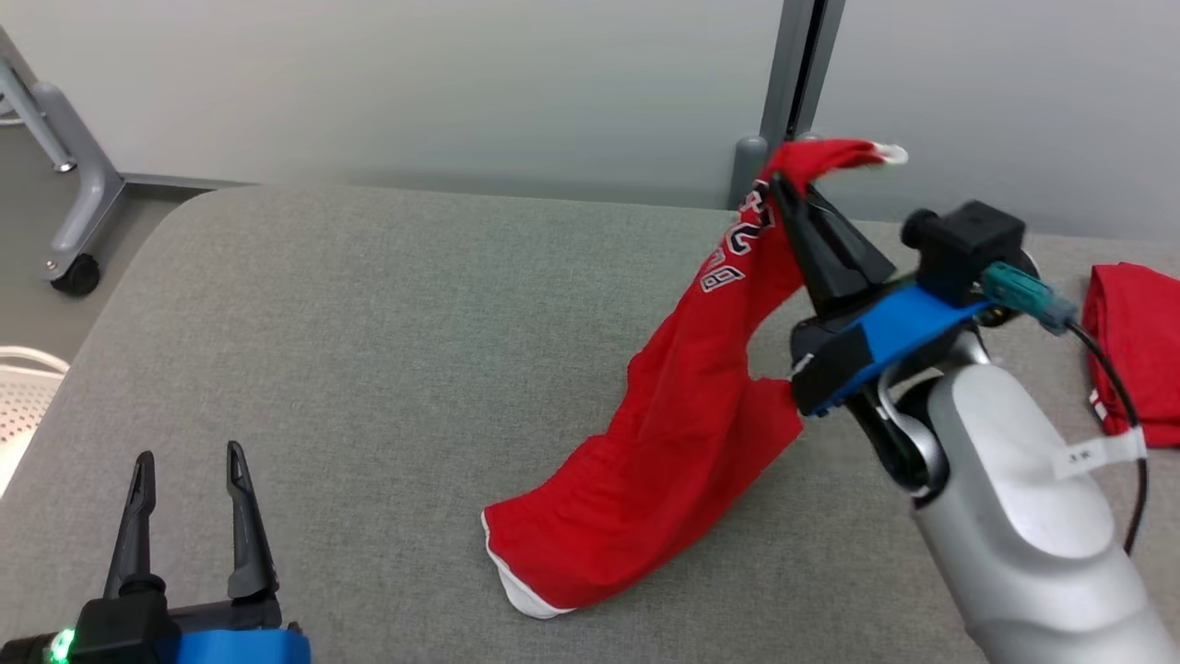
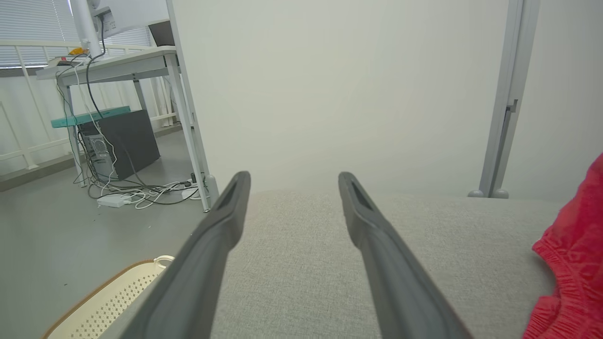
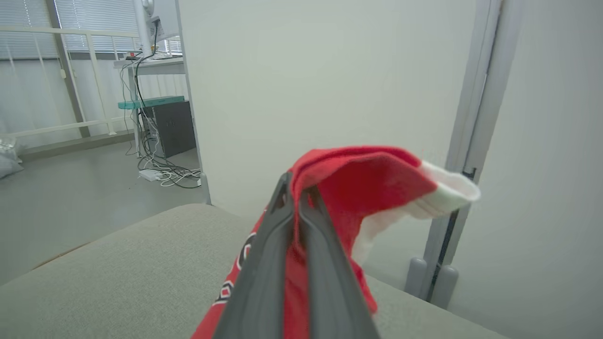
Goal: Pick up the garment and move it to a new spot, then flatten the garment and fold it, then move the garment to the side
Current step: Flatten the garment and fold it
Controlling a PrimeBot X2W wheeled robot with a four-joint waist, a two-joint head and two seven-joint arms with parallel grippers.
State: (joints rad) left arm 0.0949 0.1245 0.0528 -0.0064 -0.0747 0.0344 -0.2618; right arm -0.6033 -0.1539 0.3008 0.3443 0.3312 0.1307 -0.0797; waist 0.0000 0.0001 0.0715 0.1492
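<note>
While right gripper (image 1: pixel 782 189) clamps red garment (image 1: pixel 664 433) just short of white-trimmed edge, rest drapes onto grey table (image 1: pixel 369 323). Soft, light, limp. Left gripper (image 1: pixel 189 458) wide, empty; likely best grabs far edge.

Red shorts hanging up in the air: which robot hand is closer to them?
Right. The right gripper is shut on the red shorts, holding one end up. The left gripper is open, apart from them, off to their left.

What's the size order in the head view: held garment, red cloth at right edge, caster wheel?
1. held garment
2. red cloth, though the frame cuts it off
3. caster wheel, farther from the camera
</note>
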